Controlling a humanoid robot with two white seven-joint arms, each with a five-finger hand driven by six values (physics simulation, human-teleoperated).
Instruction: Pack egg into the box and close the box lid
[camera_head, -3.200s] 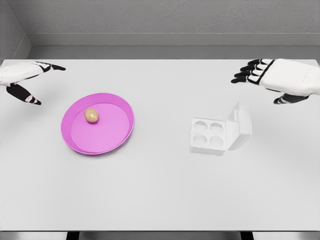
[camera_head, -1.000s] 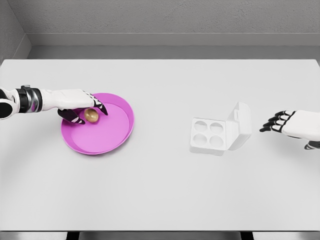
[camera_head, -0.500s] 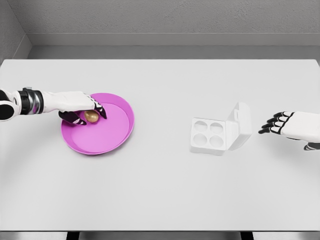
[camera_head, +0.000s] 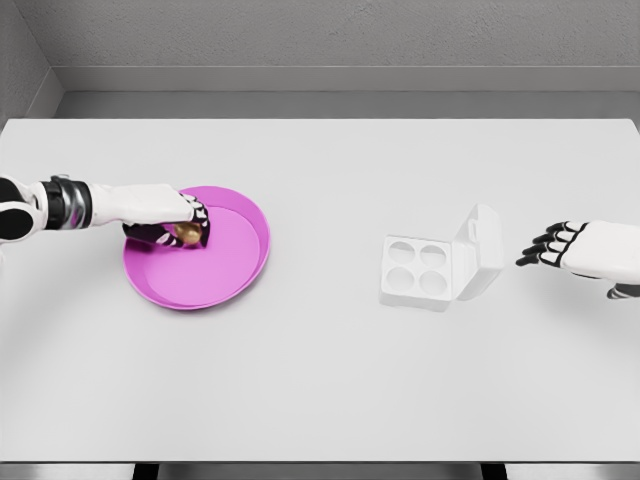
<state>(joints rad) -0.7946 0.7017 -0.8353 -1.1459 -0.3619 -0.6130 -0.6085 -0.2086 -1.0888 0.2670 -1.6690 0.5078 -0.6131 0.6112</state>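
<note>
A tan egg (camera_head: 186, 232) lies in the back left part of a magenta plate (camera_head: 215, 275) on the white table. My left hand (camera_head: 178, 224) reaches in from the left and its fingers are curled around the egg, which still rests on the plate. A white egg box (camera_head: 428, 268) with four round cups stands to the right, its lid (camera_head: 483, 250) tilted up on the right side. My right hand (camera_head: 560, 248) hovers just right of the lid, fingers relaxed and holding nothing.
The white table (camera_head: 320, 380) ends short of a grey wall at the back and has a front edge near the bottom of the picture. Nothing else stands on it besides the plate and the box.
My left hand came down from the back left onto the plate and closed its fingers around the egg. My right hand dropped from the back right to beside the box lid.
</note>
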